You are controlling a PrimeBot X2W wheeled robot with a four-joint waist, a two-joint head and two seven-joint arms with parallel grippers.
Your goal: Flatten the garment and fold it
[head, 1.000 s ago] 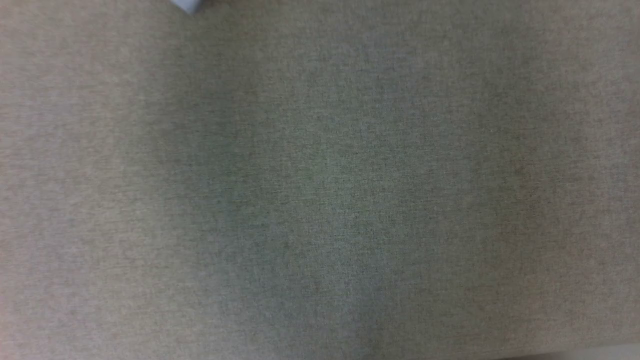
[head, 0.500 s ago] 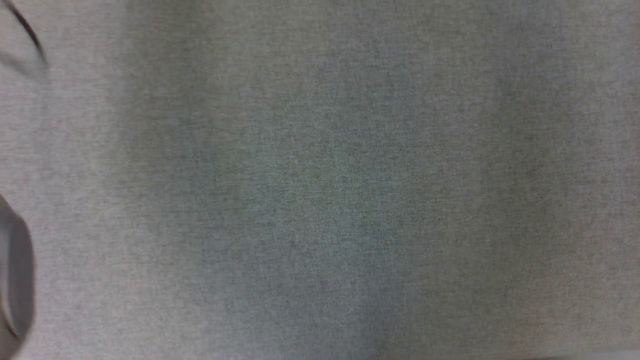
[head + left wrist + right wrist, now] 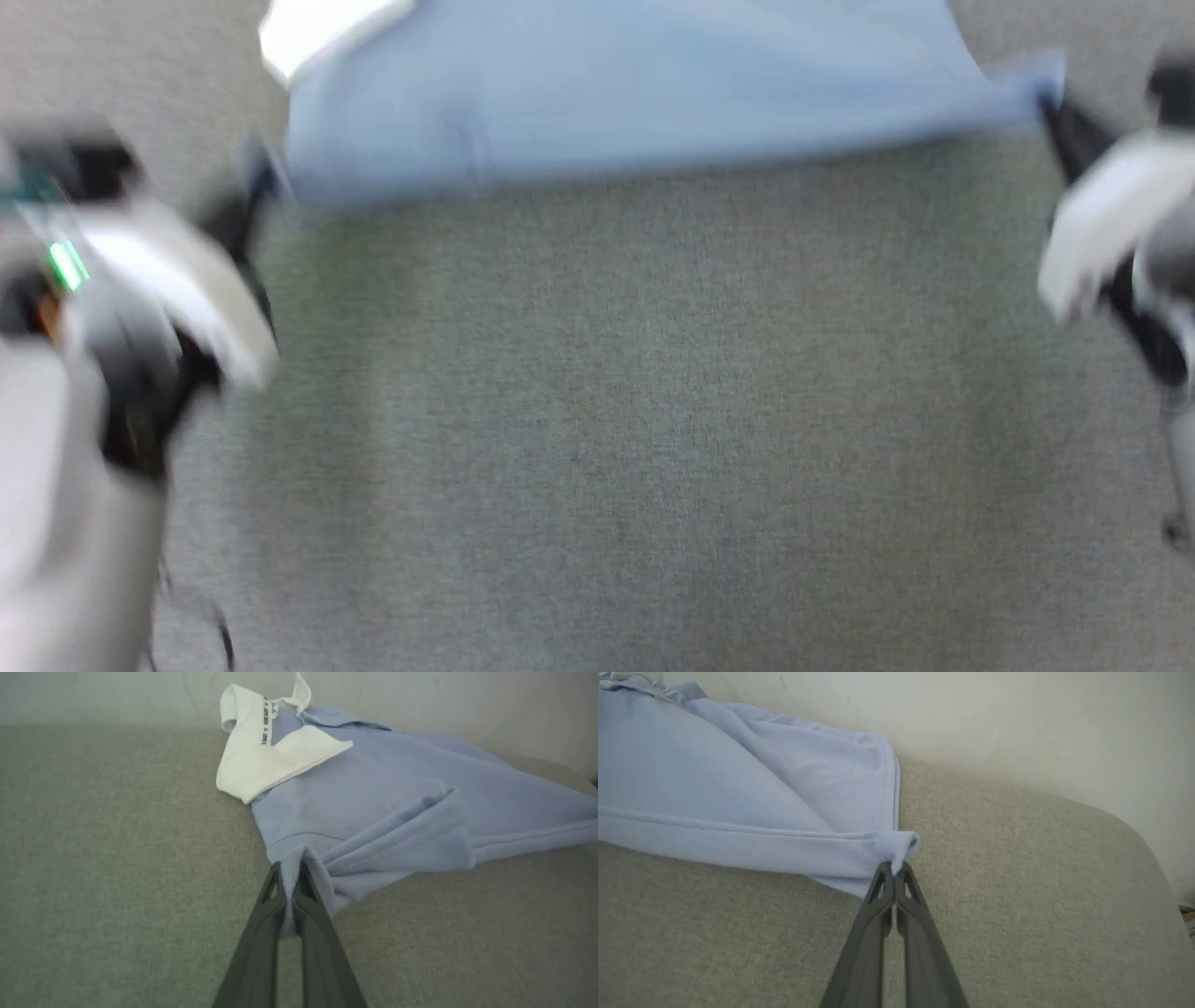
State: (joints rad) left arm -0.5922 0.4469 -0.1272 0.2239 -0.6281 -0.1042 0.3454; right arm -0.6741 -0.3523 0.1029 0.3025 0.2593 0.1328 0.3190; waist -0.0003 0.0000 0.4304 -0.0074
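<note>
On the left of the grey padded surface (image 3: 607,420), the left gripper (image 3: 290,870) is clamped on a pinch of the garment (image 3: 411,779) just beside its short sleeve (image 3: 406,830), with the white collar (image 3: 261,760) lying beyond it. The shirt sits sideways at the far side of the surface, near the pale wall (image 3: 971,714). Its near edge is drawn into a fairly straight line between the two arms. The sleeve is bunched and doubled over on top of the body, so the cloth is not yet flat. At the right, the right gripper (image 3: 893,870) is pinched tight on the corner of the hem (image 3: 761,851).

The step looks like spreading the shirt out. To do it well, both pinches should stay firm while the arms draw apart evenly. The pull should be just enough to take out the slack without tugging a corner free. Setting the edge down low and level would help. The folded sleeve will likely need its own smoothing afterwards.
</note>
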